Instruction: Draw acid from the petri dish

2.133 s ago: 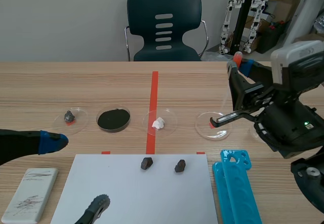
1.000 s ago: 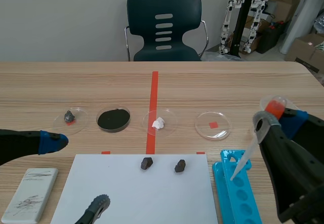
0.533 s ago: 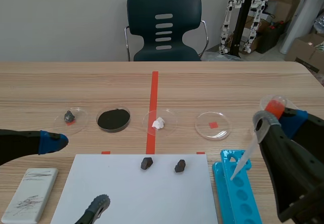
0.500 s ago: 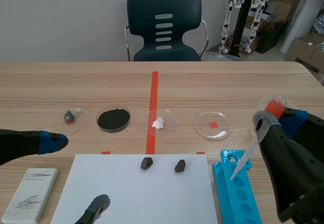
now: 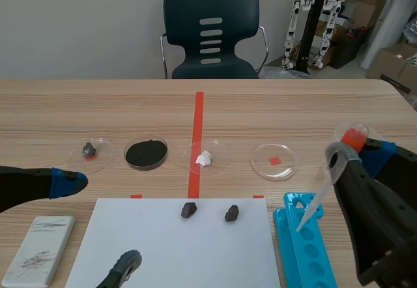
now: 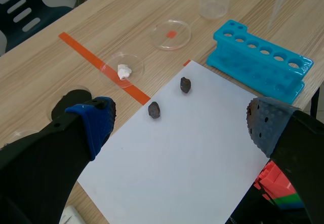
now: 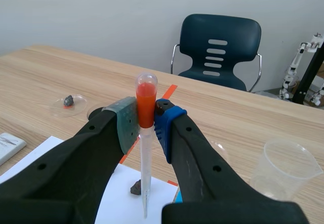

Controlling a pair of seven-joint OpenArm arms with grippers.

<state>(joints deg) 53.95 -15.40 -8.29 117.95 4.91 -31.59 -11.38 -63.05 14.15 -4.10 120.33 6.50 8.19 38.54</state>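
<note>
The right arm is held low at the table's (image 5: 313, 105) right side, with the right gripper (image 5: 357, 154) raised and pointed toward the far edge. Its pads are closed narrowly on a pipette (image 7: 146, 153), which is clamped just below the orange-red bulb. The pipette is kept nearly upright, slightly tilted, and its thin tip is seen over the blue rack (image 5: 303, 245).

The left arm is laid low at the left, with the left gripper (image 5: 62, 182) hovering above the table beside the white paper (image 5: 182, 252). In the left wrist view the left gripper (image 6: 182, 127) is spread wide, nothing is held in it, and the paper (image 6: 177, 158) with two dark stones (image 6: 154, 110) is seen ahead of it.

The petri dish (image 5: 274, 161), clear and with a red mark under it, is set on the table beyond the rack, apart from both grippers. In the left wrist view it (image 6: 172, 34) is found past the stones, beside the rack (image 6: 258, 59). A clear cup (image 7: 283, 171) is seen beside the right gripper (image 7: 146, 120).

Compared with two seconds ago, the right arm has been drawn back from over the petri dish and raised to the near right. Since half a second ago, no difference is seen, and the left arm has been kept in place.
</note>
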